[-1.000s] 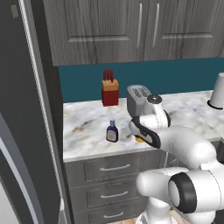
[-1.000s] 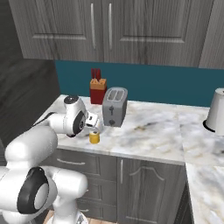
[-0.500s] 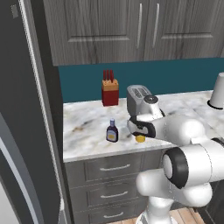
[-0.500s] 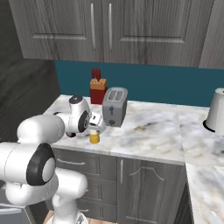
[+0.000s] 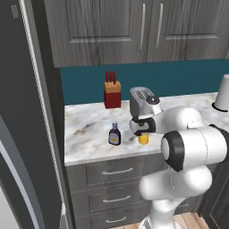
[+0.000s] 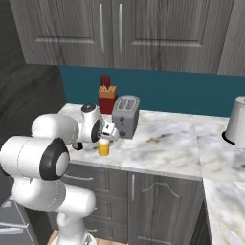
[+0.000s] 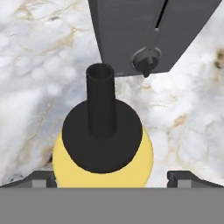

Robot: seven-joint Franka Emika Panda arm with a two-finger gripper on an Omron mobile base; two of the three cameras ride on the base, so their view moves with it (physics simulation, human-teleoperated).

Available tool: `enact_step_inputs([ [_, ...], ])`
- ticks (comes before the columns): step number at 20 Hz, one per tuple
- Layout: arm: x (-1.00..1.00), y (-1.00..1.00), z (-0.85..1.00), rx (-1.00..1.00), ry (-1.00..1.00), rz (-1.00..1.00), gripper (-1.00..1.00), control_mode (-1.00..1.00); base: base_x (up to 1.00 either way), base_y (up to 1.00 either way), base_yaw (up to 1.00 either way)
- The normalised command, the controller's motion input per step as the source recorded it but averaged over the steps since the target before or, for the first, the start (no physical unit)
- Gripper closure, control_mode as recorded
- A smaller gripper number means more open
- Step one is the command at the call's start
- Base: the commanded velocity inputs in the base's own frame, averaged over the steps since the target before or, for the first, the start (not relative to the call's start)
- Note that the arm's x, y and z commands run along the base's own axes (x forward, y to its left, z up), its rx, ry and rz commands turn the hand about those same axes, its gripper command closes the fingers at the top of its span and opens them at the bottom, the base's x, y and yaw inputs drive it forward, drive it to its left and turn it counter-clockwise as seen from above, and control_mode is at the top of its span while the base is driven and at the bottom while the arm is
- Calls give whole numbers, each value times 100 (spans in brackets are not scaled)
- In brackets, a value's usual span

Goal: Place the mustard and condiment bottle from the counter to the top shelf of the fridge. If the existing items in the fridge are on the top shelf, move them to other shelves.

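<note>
Over the last second my arm has swung its bulk round from low at the side, and the hand has settled straight above the mustard [image 5: 143,139]. Neither bottle has shifted on the counter [image 5: 89,134] in that time; only I have moved.

My gripper [image 5: 142,133] is spread fully apart and holds nothing. In the hand view its two tips sit either side of the mustard's yellow body [image 7: 103,144], with the dark cap pointing up at the camera, so I am well centred.

The mustard stands upright near the front edge of the counter, just in front of the toaster [image 5: 139,97]. The condiment bottle [image 5: 114,134] stands near it on the fridge side, apart from it and untouched. The fridge [image 5: 27,112] rises beyond the counter's left end.

I judge the approach is done and the next step is to lower a little and close on the mustard. The toaster is close behind, so I should lift straight up before swinging away. Both bottles have yet to reach the top shelf, so the task is barely begun.
</note>
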Motion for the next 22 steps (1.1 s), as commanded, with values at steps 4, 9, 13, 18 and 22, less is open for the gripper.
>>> enact_step_inputs([
  [4, 15, 0, -23, 0, -1, -2, 100, -100, 0, 0, 0],
  [9, 5, 0, -11, 0, -1, 0, 100, -100, 0, 0, 0],
  [13, -32, 0, 8, 0, -3, 0, 100, -100, 0, 0, 0],
  [18, -97, -1, 84, 0, -28, 1, 100, -100, 0, 0, 0],
  [22, -100, 0, 100, 0, -22, 3, 100, -100, 0, 0, 0],
])
